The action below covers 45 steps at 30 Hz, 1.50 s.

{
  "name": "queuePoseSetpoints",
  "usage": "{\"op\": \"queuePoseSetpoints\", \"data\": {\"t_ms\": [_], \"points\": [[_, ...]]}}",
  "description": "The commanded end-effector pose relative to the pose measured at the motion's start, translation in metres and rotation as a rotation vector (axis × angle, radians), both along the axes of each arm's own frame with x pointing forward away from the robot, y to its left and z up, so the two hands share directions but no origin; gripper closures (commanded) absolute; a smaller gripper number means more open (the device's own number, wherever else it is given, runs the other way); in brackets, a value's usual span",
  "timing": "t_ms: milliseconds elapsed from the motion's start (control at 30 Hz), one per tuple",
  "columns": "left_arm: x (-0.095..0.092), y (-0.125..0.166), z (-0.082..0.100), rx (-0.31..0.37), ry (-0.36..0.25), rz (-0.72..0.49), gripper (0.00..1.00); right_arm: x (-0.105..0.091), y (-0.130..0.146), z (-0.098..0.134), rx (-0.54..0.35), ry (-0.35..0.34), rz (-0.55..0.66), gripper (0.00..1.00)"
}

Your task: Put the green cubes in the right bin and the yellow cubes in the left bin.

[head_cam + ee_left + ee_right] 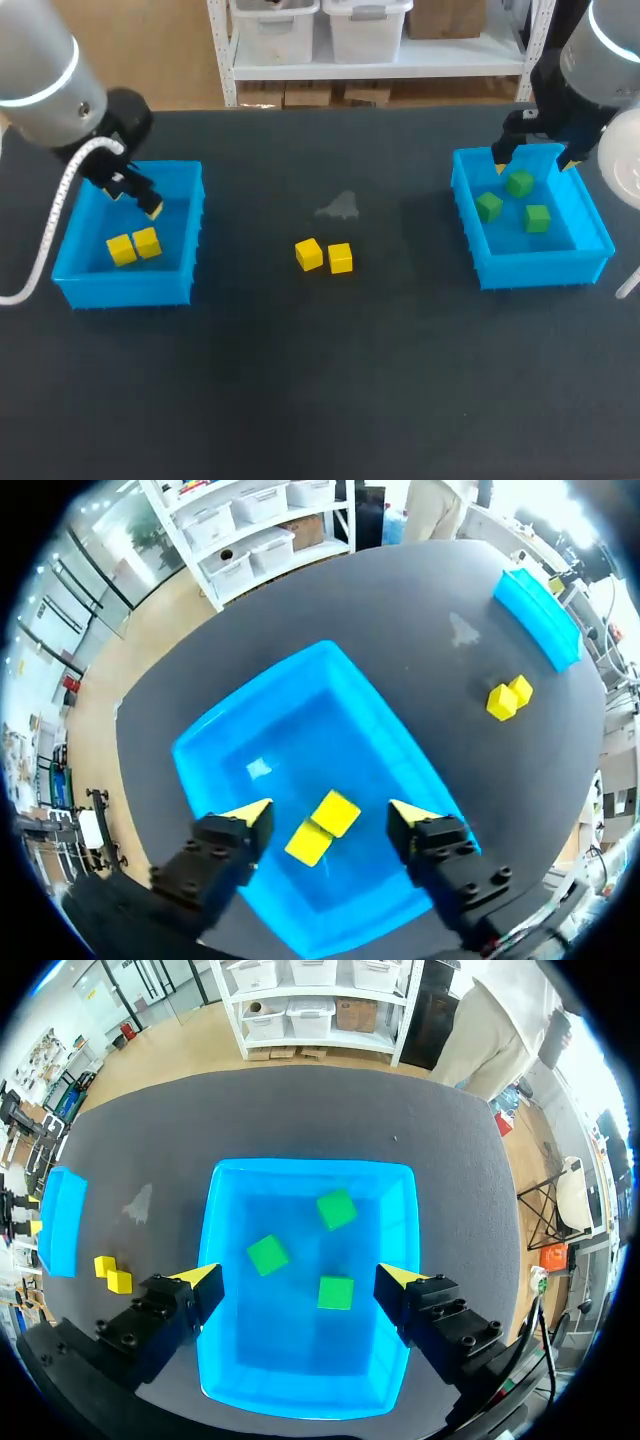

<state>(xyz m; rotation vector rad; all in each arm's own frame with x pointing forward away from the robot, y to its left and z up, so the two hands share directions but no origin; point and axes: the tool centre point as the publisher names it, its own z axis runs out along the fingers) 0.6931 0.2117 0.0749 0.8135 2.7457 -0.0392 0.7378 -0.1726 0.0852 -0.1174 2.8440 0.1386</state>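
- Closest in, our left gripper (330,812) hangs over the left bin (125,290). Its fingers are spread wide with nothing between them. The two binned yellow cubes (308,843) lie right under the gap, touching each other on the bin floor.
- Our right gripper (298,1277) hangs over the right bin (310,1166) in the same way, fingers apart and empty. Three green cubes (268,1255) lie separately on that bin's floor, and we see no green cube outside it.
- Further out, on the table (320,400) between the two bins, sit the two loose yellow cubes (309,254). They are the only pieces not yet sorted.
- From the left gripper, that pair lies off to the right, beyond the left bin's inner wall.
- The pair stands side by side, touching or all but touching, with its long axis running roughly from bin to bin.
- We judge the pair about midway between the arms, perhaps slightly nearer the left one. It is bound for the left bin, so the left arm is the natural one to fetch it.
- We judge the fingers should close across that axis, on one cube's free faces, since no finger would fit between the two cubes.
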Motion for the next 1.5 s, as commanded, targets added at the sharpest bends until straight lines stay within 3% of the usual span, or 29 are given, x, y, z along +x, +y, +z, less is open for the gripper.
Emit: {"op": "queuePoseSetpoints", "data": {"t_ms": [33, 467, 833, 1100, 1500], "points": [[0.001, -0.009, -0.002, -0.029, -0.022, -0.019, 0.0, -0.002, 0.0, 0.0, 0.0, -0.004, -0.001, 0.0], [0.012, -0.07, 0.013, -0.089, -0.038, -0.16, 0.0, -0.002, 0.0, 0.0, 0.0, -0.004, -0.001, 0.0], [0.019, -0.133, 0.012, -0.104, -0.024, -0.329, 0.0, -0.002, 0.0, 0.0, 0.0, -0.004, -0.001, 0.0], [0.011, -0.164, 0.005, -0.094, 0.005, -0.424, 0.0, -0.002, 0.0, 0.0, 0.0, -0.004, -0.001, 0.0], [-0.002, -0.196, -0.021, -0.055, 0.068, -0.507, 0.0, -0.002, 0.0, 0.0, 0.0, -0.004, -0.001, 0.0]]}}
